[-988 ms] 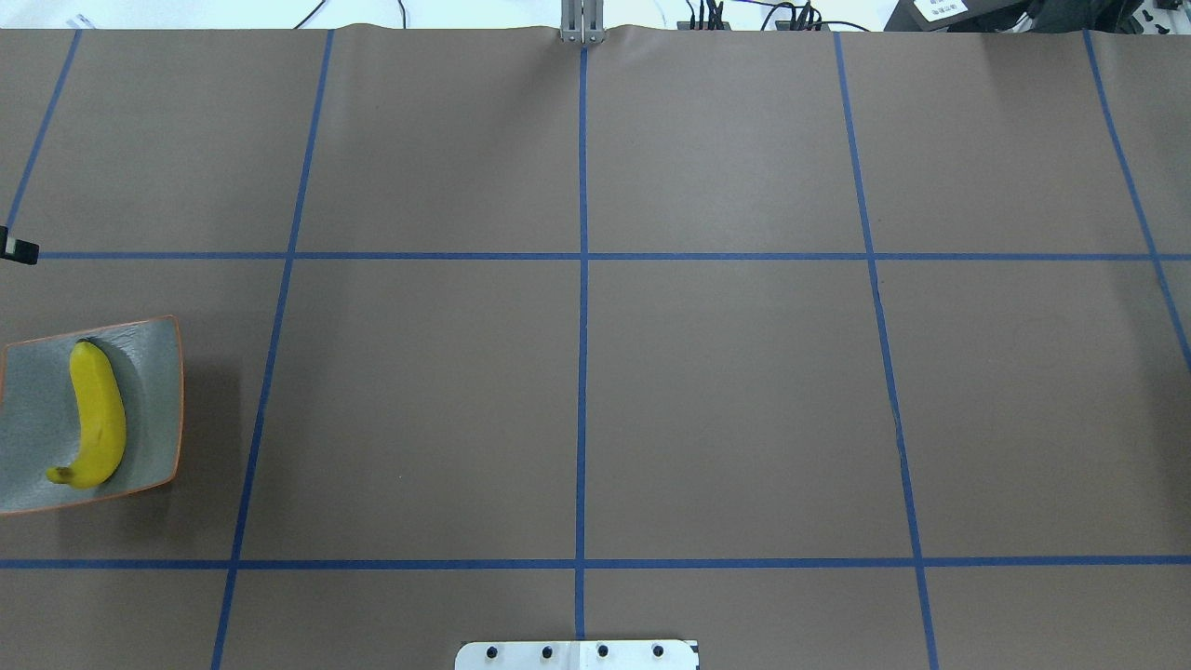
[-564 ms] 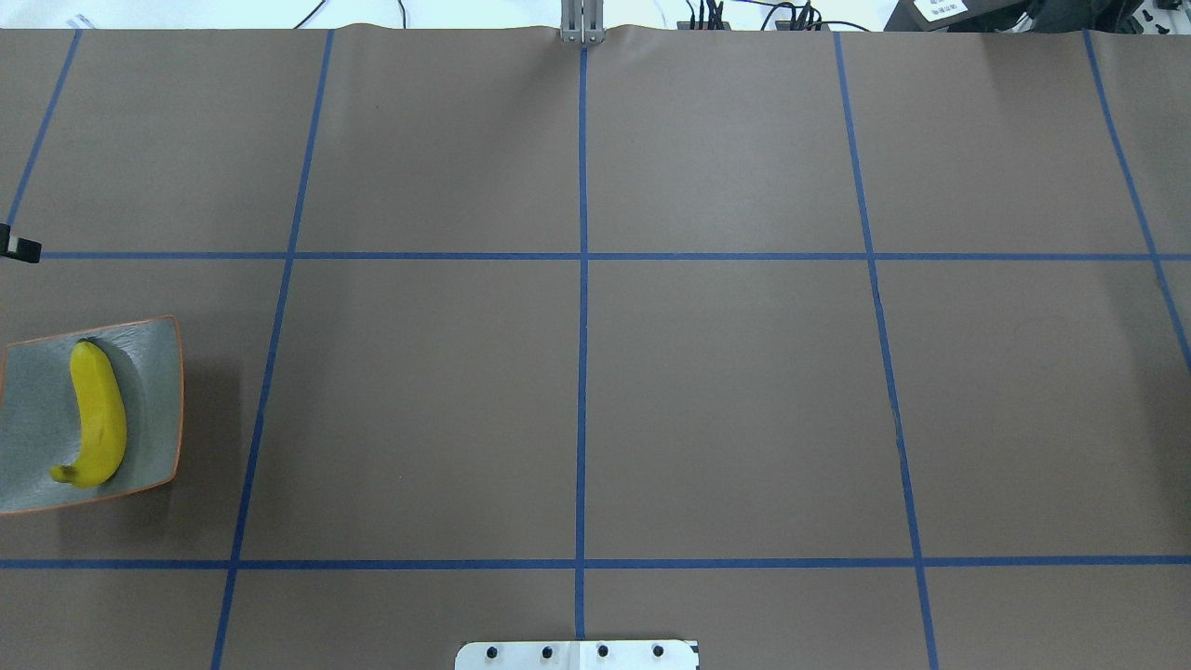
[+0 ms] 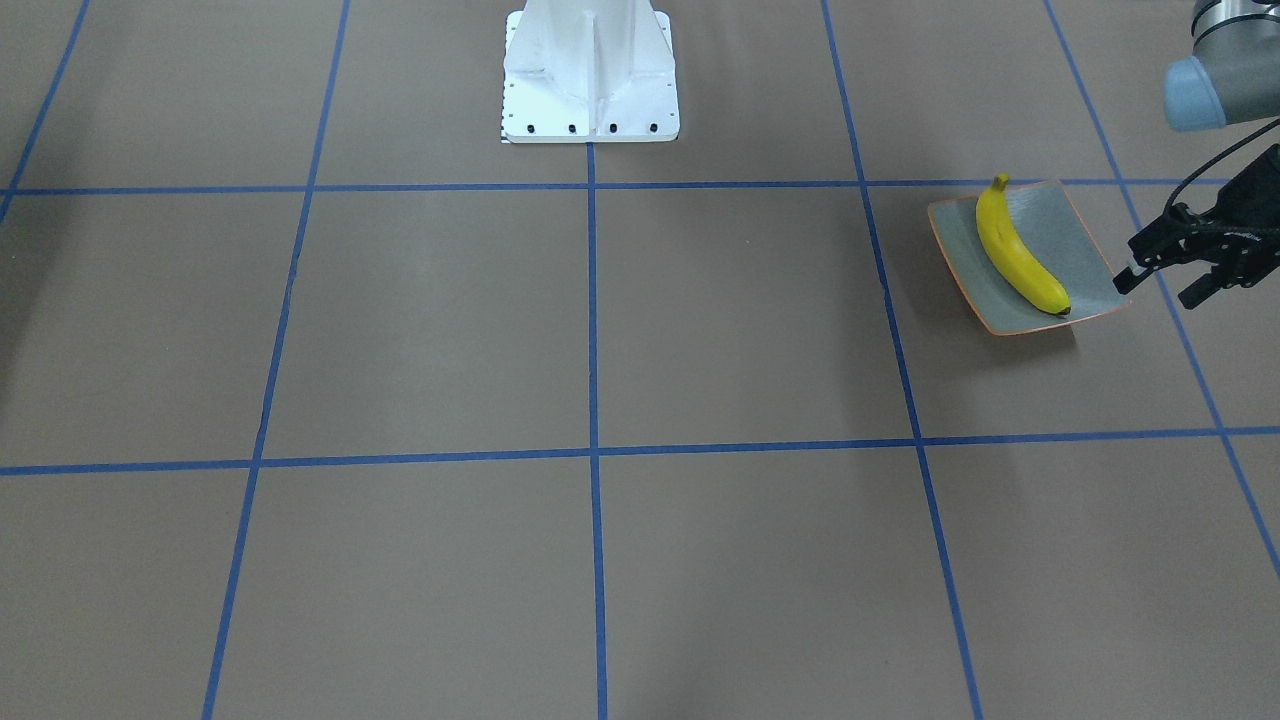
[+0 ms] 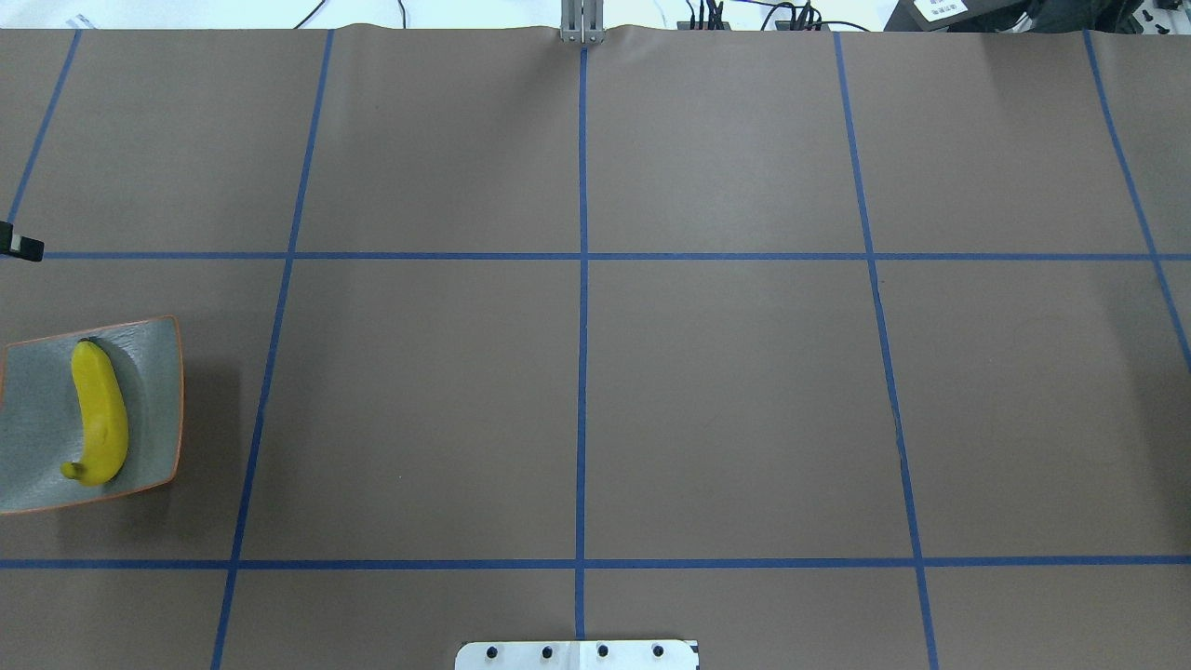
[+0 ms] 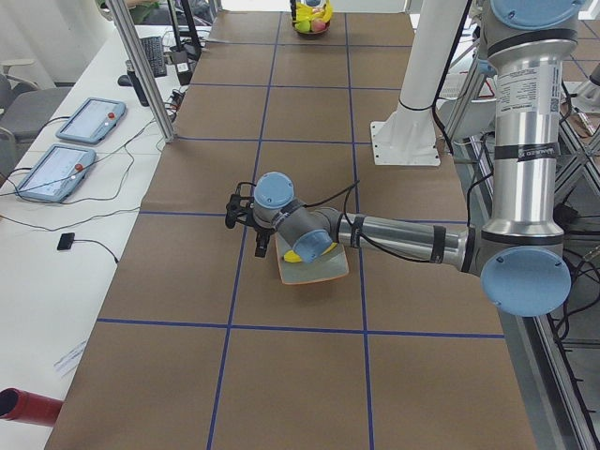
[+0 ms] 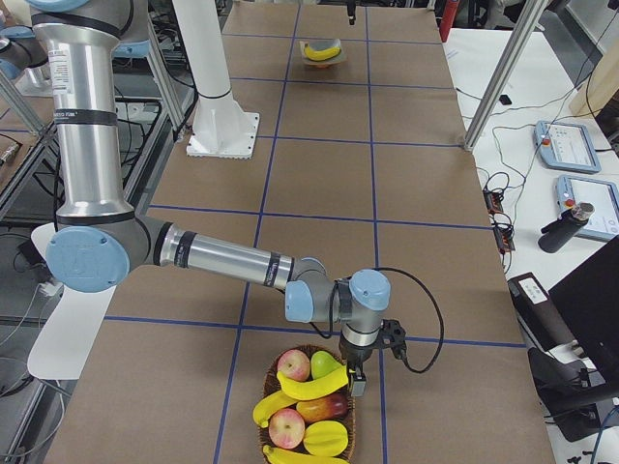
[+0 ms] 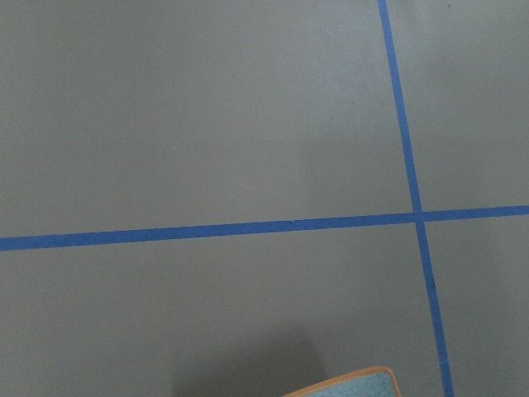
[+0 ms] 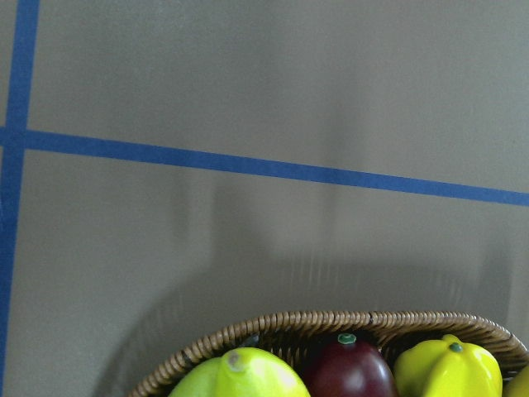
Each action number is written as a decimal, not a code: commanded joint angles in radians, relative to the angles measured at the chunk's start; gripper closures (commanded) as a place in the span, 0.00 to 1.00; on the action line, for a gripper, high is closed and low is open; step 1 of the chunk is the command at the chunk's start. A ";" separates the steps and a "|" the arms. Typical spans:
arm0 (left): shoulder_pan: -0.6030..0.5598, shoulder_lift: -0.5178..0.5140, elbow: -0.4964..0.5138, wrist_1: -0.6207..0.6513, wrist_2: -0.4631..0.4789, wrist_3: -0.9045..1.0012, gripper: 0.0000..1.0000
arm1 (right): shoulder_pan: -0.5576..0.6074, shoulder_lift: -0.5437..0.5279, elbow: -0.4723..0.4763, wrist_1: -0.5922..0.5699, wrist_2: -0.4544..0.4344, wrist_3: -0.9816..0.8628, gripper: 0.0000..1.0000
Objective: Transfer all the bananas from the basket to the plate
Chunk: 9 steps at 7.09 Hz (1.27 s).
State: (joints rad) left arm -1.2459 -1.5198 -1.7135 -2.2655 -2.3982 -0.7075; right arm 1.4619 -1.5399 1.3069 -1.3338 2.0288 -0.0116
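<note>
Exterior front-facing view shows one banana (image 3: 1020, 255) on the plate (image 3: 1085, 250), the left pincer (image 3: 1160, 288) apart and empty beside it; next, I judge, the right pincer (image 6: 359, 385), whose state I cannot tell, must descend into the basket (image 8: 331, 321) for the remaining bananas (image 6: 311, 384).

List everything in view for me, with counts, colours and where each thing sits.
plate: one, grey-green with orange rim, table's end by left arm.
banana: one, yellow, lying on plate.
basket: one, brown wicker, table's other end by right arm.
basket bananas: apparently three, yellow, in basket.
other fruit: several, red, green, yellow, in basket.
teach pendants: two, blue-grey, side table.
left pincer: one, black, open, beside plate.
right pincer: one, black, over basket rim; opening unclear.
</note>
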 commanded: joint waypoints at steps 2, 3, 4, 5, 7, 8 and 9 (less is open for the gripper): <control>0.002 -0.006 0.000 0.001 -0.001 0.000 0.00 | -0.029 -0.009 -0.003 -0.001 -0.013 0.004 0.01; 0.002 -0.006 0.000 0.001 0.001 0.000 0.00 | -0.047 -0.008 -0.003 -0.001 -0.021 0.004 0.01; 0.002 -0.006 0.002 0.001 -0.001 0.000 0.00 | -0.052 -0.006 -0.005 -0.001 -0.024 0.005 0.01; 0.005 -0.008 0.002 0.001 0.001 0.000 0.00 | -0.052 -0.008 -0.005 -0.001 -0.024 0.005 0.01; 0.005 -0.008 0.000 0.000 -0.001 0.000 0.00 | -0.052 -0.011 -0.014 -0.001 -0.024 0.002 0.15; 0.005 -0.008 0.000 0.000 -0.001 0.000 0.00 | -0.052 -0.012 -0.014 -0.002 -0.024 0.004 0.16; 0.005 -0.006 0.000 0.000 -0.001 0.000 0.00 | -0.052 -0.012 -0.023 -0.001 -0.024 0.007 0.18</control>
State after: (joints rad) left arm -1.2411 -1.5276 -1.7133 -2.2656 -2.3991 -0.7072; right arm 1.4098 -1.5514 1.2914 -1.3352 2.0049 -0.0075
